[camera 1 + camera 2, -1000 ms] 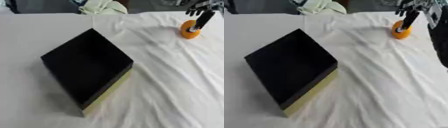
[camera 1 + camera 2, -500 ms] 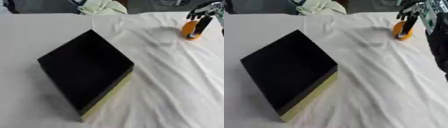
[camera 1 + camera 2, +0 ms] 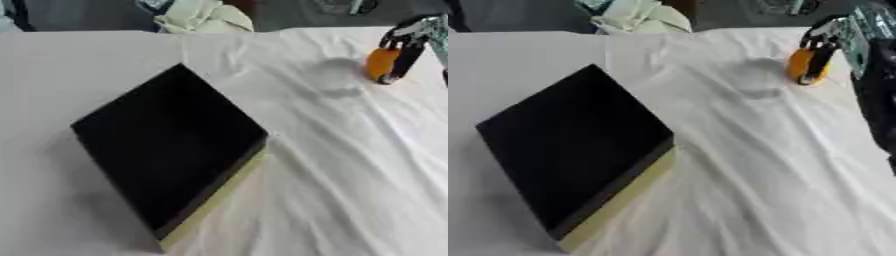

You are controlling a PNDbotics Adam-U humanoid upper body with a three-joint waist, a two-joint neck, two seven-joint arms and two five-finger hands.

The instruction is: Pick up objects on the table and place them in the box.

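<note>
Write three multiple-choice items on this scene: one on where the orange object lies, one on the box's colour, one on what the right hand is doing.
1. Where is the orange object?
A. Inside the box
B. On the white cloth at far right
C. At the near left corner

2. What colour is the box inside?
A. Black
B. Red
C. Blue

3. What is the right hand doing?
A. Resting open at a lower corner
B. Pressing on the box
C. Closing its fingers on the orange object

Answers:
1 B: it sits on the cloth, well apart from the box.
2 A: the interior is black, with a pale yellow side wall.
3 C: dark fingers run down against the orange object.
</note>
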